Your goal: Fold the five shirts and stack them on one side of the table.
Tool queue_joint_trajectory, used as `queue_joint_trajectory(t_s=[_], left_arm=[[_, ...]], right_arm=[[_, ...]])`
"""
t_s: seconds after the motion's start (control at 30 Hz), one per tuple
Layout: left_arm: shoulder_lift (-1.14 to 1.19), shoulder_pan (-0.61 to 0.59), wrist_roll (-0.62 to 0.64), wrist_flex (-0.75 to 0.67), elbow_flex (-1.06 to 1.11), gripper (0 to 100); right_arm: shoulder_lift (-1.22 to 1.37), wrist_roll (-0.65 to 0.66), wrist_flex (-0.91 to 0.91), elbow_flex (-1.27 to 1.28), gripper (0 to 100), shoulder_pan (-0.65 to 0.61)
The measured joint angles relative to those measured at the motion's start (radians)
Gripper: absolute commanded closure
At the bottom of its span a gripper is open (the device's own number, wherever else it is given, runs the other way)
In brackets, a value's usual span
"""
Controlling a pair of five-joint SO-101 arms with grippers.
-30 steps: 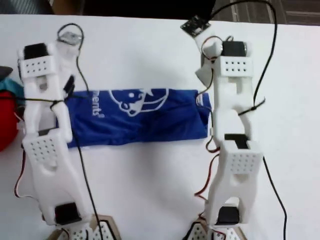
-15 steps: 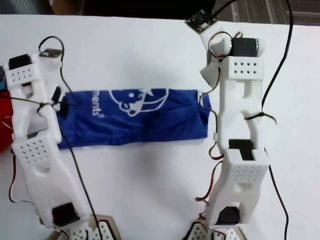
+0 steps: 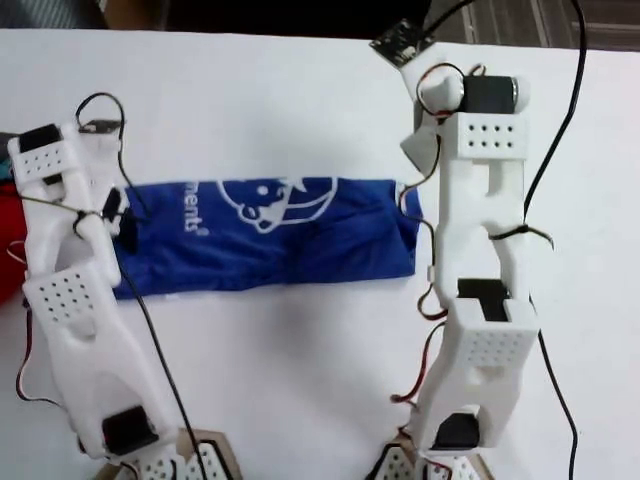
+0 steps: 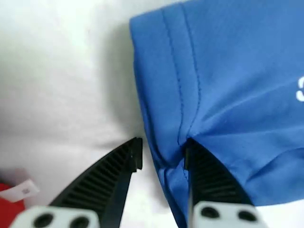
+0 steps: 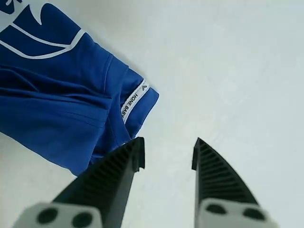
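Shifts outward since a second ago, leaving the long folded blue fabric shirt (image 3: 270, 232) flat across the white table (image 3: 300, 90), left gripper (image 4: 162, 147) spread open astride its hem end, right gripper (image 5: 168, 145) released beside its collar, seemingly ready for a crosswise fold.

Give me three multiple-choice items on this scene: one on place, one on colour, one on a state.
1. Where is the shirt? A) between the left arm and right arm B) under a box C) in a basket
2. Its colour? A) green B) blue C) yellow
3. The right tool is: A) shut on the shirt B) shut on a cable C) open
Key: A, an arm at each end; B, blue cloth, white print; C, jaws apart over bare table.
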Motion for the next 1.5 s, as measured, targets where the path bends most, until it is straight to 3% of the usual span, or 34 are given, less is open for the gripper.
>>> queue_joint_trajectory(t_s=[0.07, 0.43, 0.6, 1.03, 1.13, 1.27, 1.5], left_arm=[[0.000, 0.014, 0.000, 0.005, 0.002, 98], [-0.018, 0.058, 0.005, 0.026, -0.011, 97], [-0.132, 0.057, 0.048, 0.025, -0.005, 97], [-0.598, 0.014, 0.077, 0.025, 0.255, 97], [-0.655, 0.097, 0.114, 0.025, 0.281, 97], [-0.717, 0.284, 0.167, 0.025, 0.281, 97], [-0.724, 0.605, 0.210, 0.020, 0.282, 97]], right_arm=[[0.000, 0.000, 0.000, 0.000, 82.8, 0.000], [-0.087, 0.000, 0.000, 0.023, 83.9, 0.000], [-0.216, 0.002, 0.000, 0.278, 90.6, 0.029], [-0.784, 0.000, -0.120, 0.954, 90.6, 0.052], [-0.878, 0.000, -0.129, 1.056, 88.9, 0.052], [-0.964, 0.000, -0.129, 1.162, 79.4, 0.081], [-1.019, 0.000, -0.132, 1.192, 74.3, 0.298]])
